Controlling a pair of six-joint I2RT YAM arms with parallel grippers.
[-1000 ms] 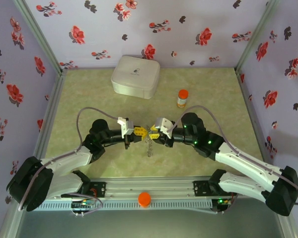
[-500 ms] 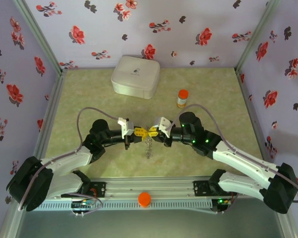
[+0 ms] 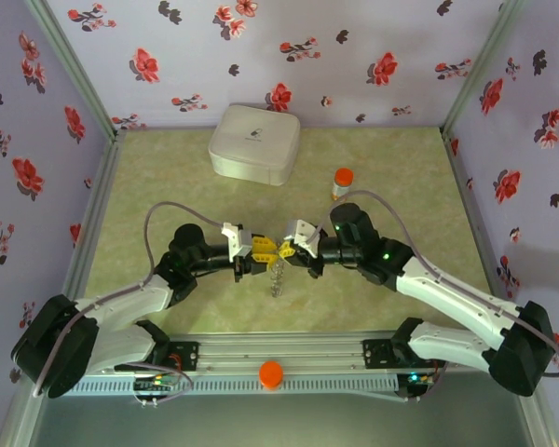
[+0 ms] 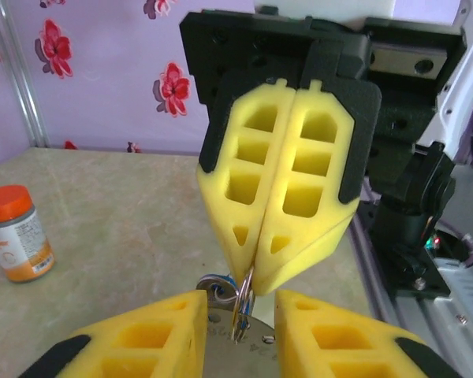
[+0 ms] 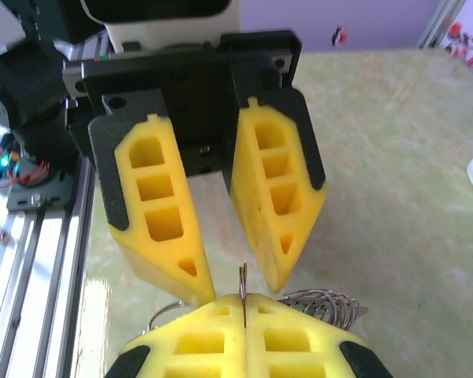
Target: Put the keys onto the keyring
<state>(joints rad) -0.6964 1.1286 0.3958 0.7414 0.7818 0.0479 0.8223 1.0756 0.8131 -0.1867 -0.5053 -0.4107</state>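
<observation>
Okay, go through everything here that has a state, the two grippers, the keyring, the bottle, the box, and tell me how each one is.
left gripper: open, holding nothing.
right gripper: shut on the keyring.
keyring: pinched at the right gripper's tips, the rest drooping below.
bottle: upright, orange cap on.
white box: lid shut.
</observation>
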